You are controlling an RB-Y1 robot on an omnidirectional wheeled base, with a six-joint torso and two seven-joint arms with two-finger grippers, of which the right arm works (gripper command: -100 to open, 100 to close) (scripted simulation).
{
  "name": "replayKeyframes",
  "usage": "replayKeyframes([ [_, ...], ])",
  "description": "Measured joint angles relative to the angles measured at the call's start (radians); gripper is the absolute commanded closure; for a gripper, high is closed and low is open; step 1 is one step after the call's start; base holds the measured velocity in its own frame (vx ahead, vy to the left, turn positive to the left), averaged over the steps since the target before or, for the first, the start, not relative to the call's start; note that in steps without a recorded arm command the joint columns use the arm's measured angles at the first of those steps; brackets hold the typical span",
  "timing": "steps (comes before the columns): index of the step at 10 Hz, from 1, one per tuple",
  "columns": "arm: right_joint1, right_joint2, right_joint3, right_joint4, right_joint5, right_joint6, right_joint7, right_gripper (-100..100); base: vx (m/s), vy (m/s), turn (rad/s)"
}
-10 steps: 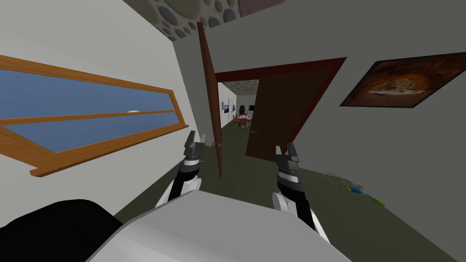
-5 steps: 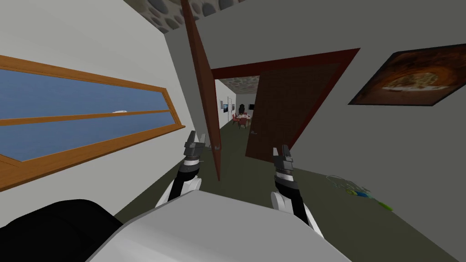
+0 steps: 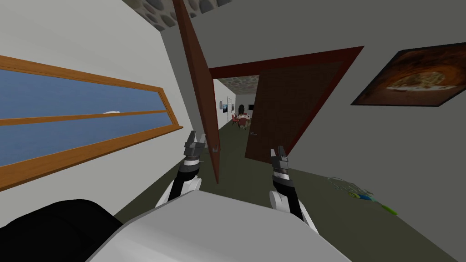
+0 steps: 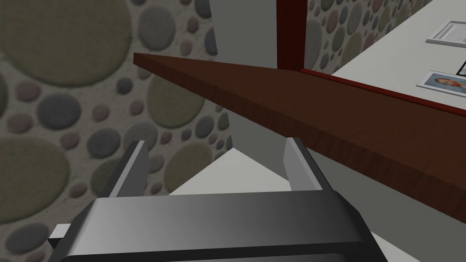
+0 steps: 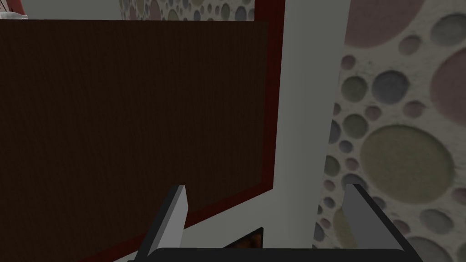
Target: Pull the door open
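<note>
We are in a home, in a passage between rooms. A long window with a light wooden frame (image 3: 82, 116) runs along the white wall on our left. A dark brown framed picture (image 3: 409, 77) hangs on the grey wall on our right. Ahead, a reddish-brown wooden door (image 3: 202, 100) stands swung open, and beyond it a corridor leads to a small table with red chairs (image 3: 242, 120). Small framed photographs (image 4: 443, 82) hang on the corridor wall. The pebble-patterned ceiling (image 3: 154, 11) spreads overhead, and small green and blue things (image 3: 364, 196) lie on the dark olive floor (image 3: 255, 182).
</note>
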Motion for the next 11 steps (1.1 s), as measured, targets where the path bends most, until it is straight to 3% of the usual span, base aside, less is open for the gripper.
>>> replayKeyframes([
  [6, -0.055, -0.020, -0.016, 0.138, -0.006, -0.023, 0.006, -100, 0.096, -0.018, -0.011],
  [11, -0.117, -0.030, -0.030, 0.282, -0.010, -0.053, 0.014, -100, 0.104, -0.016, -0.012],
])
